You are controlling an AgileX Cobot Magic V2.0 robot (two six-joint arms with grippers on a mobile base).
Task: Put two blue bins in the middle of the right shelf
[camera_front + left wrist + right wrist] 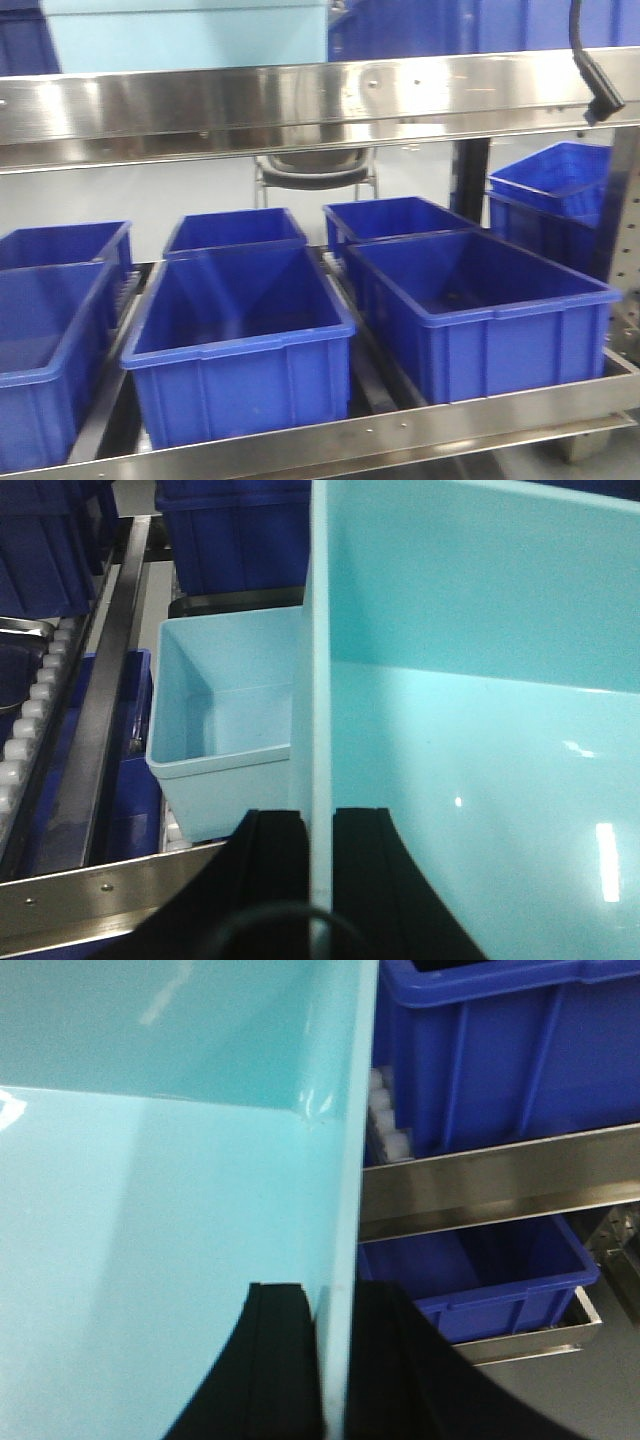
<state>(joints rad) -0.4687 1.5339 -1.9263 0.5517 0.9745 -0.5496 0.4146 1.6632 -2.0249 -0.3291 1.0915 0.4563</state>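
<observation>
Your pale blue bin (480,730) fills both wrist views, left gripper (319,825) and right gripper (335,1305) each clamped on a wall, hiding most beyond. A second pale bin (225,720) sits just behind; dark blue bins (240,330) crowd the shelf (400,425).

Warehouse: steel shelving (300,100), blue bins (240,390)

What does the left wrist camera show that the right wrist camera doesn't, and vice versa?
Only the left wrist view shows a second light blue bin behind the gripped one. Both wrist views show a lower dark blue bin beneath the steel rail. Both show a gripper clamped on a wall of the held light blue bin: the left gripper in one, the right gripper in the other.
</observation>
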